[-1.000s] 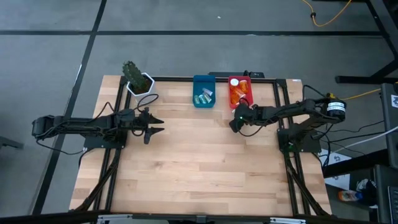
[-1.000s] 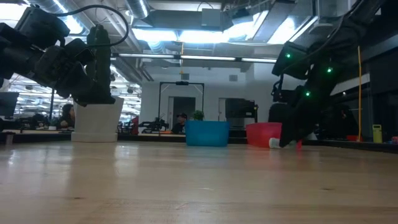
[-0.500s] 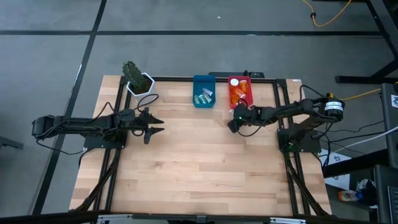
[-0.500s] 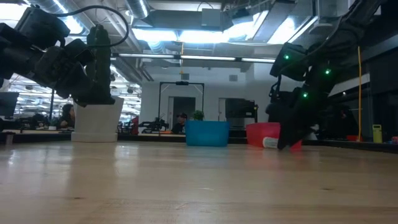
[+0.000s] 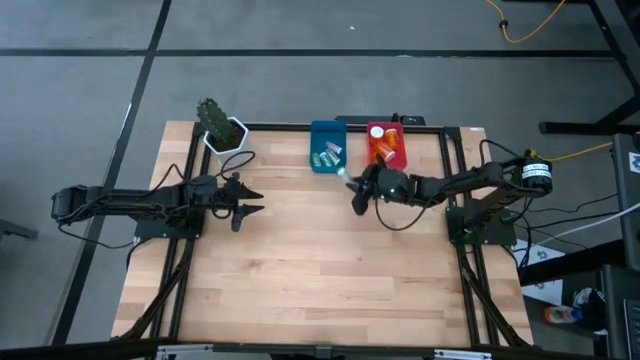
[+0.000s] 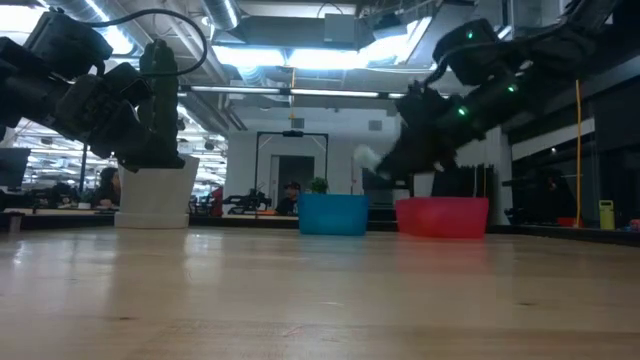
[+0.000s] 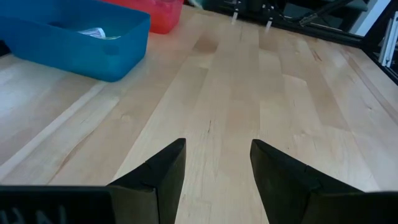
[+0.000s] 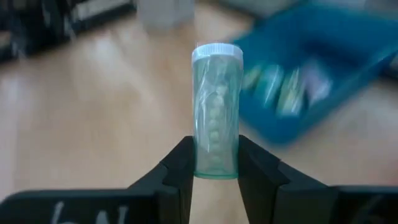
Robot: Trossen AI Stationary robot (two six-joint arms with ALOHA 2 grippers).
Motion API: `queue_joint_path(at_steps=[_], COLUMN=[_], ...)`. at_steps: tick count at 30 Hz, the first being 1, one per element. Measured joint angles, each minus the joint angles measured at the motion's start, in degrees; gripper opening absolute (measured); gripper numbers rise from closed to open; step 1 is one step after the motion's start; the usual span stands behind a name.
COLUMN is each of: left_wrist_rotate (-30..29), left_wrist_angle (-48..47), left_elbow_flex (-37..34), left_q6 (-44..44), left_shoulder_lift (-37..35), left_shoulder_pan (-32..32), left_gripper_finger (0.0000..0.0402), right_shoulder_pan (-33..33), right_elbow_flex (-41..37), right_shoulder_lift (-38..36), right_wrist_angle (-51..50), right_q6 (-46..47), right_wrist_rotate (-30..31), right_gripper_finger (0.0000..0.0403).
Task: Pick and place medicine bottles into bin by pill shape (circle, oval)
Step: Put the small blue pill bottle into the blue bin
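Left gripper [image 5: 252, 201] is idling, fingers spread, by the table's left edge. Near the far edge sit two bins — blue [image 5: 327, 148], then red [image 5: 387, 146]. Right gripper [image 5: 352, 186] is clenching a teal vial [image 8: 215, 110] — lifted, just before the blue bin.

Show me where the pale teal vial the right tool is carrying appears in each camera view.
High view: pale teal vial at the tip of the right tool, just below the blue bin.
Low view: a pale blur above and right of the blue bin.
Left wrist view: not in it.
Right wrist view: centre, upright between the fingers, white cap up.
Shared landmark: the blue bin.
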Motion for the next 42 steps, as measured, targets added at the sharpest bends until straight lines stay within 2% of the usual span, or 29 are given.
queue_joint_path(at_steps=[3,9,12,18,22,25,28,30,36,42], left_wrist_rotate=[0.00,-1.27,-1.51,-1.49,-2.54,-8.06,-18.09,-21.61,-18.90,-18.99], left_wrist_angle=[0.00,0.00,0.02,0.02,0.04,0.04,0.04,0.04,0.49,5.78], left_elbow_flex=[-0.01,-0.01,-0.02,-0.01,0.00,-0.01,-0.01,-0.02,-0.02,-0.02], left_q6=[0.00,0.26,0.26,0.43,0.44,0.44,0.42,0.39,0.42,1.96], left_shoulder_lift=[0.01,0.01,0.01,-0.01,0.01,0.00,0.01,-0.01,0.01,-0.02], left_shoulder_pan=[-0.01,-0.01,0.00,-0.01,-0.02,-0.02,0.00,0.00,-0.01,0.00], left_gripper_finger=[0.0174,0.0174,0.0174,0.0174,0.0174,0.0174,0.0174,0.0174,0.0174,0.0174], right_shoulder_pan=[-1.24,-4.53,-6.38,-10.52,-12.62,-13.39,-13.60,-13.58,-13.58,-13.59], right_elbow_flex=[0.93,7.84,12.66,22.19,26.79,29.39,31.01,31.45,31.47,31.47], right_shoulder_lift=[0.00,0.92,3.02,10.41,15.46,17.96,19.35,19.88,19.89,19.89], right_wrist_angle=[5.21,4.76,-0.04,-16.80,-19.32,-19.28,-19.00,-19.03,-19.22,-19.49], right_q6=[-2.72,-7.51,-10.00,-10.14,-10.26,-10.35,-11.33,-11.42,-9.81,-8.61], right_wrist_rotate=[1.44,-1.55,-2.90,-2.92,-6.08,-8.42,-9.50,-9.98,-10.52,-9.90], right_gripper_finger=[0.0098,0.0103,0.0103,0.0104,0.0104,0.0105,0.0105,0.0105,0.0107,0.0133])
